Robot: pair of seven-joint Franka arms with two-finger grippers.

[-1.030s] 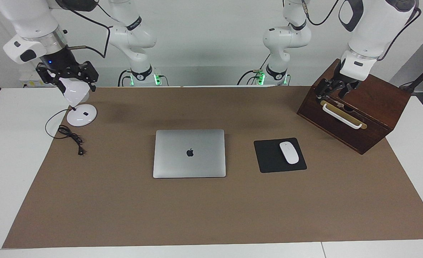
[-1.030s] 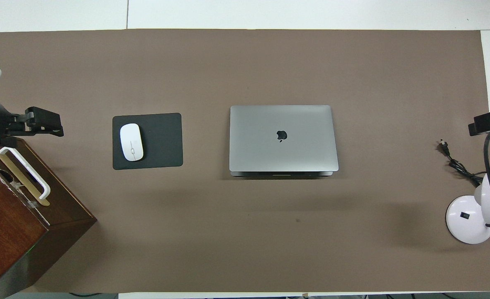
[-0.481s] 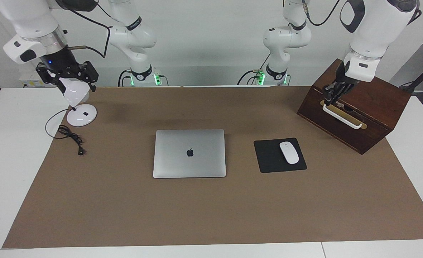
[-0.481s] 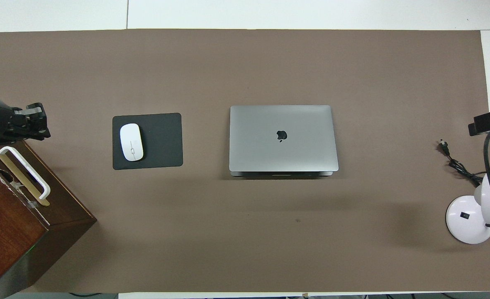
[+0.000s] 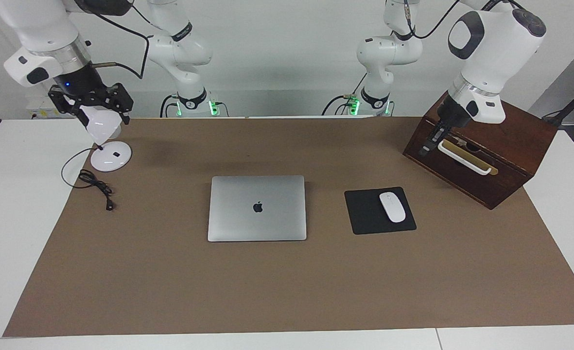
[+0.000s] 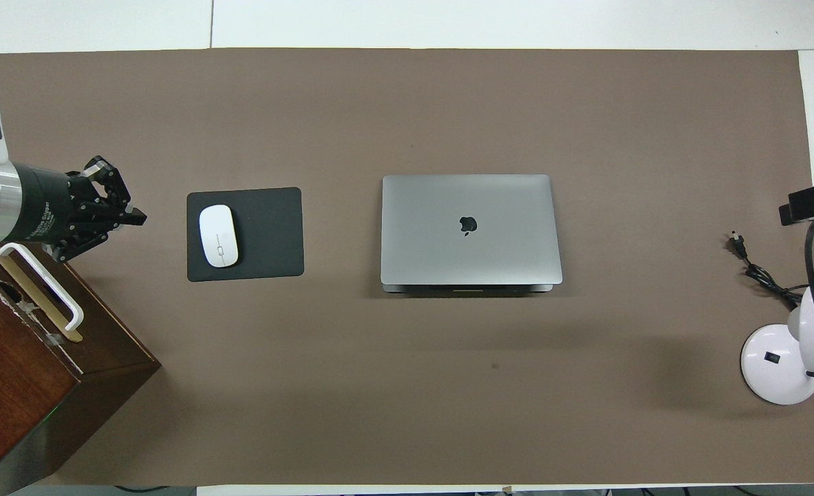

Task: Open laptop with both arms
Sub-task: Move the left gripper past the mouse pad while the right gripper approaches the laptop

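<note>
Since the frame a second back, only the left gripper had really moved: it swung round, still pointing mostly down, hanging by the box's corner just above its white handle. From overhead its fingers looked clenched together, holding nothing. The right gripper hadn't budged, parked over the desk lamp at its own end of the counter, fingers spread wide and empty.

The laptop sat shut and flat mid-counter, farther from the robots than the box and the lamp, well apart from both grippers, logo up. Judging from the overhead view, the lid's lip faced the robots, so I'd guess the move was one gripper pinning the base near the front edge while the other got a fingertip under the lid and lifted slowly, or the whole thing would tip.

Containers: only that box, drawer-like front closed, so no telling what was inside. The white mouse was on the pad.
</note>
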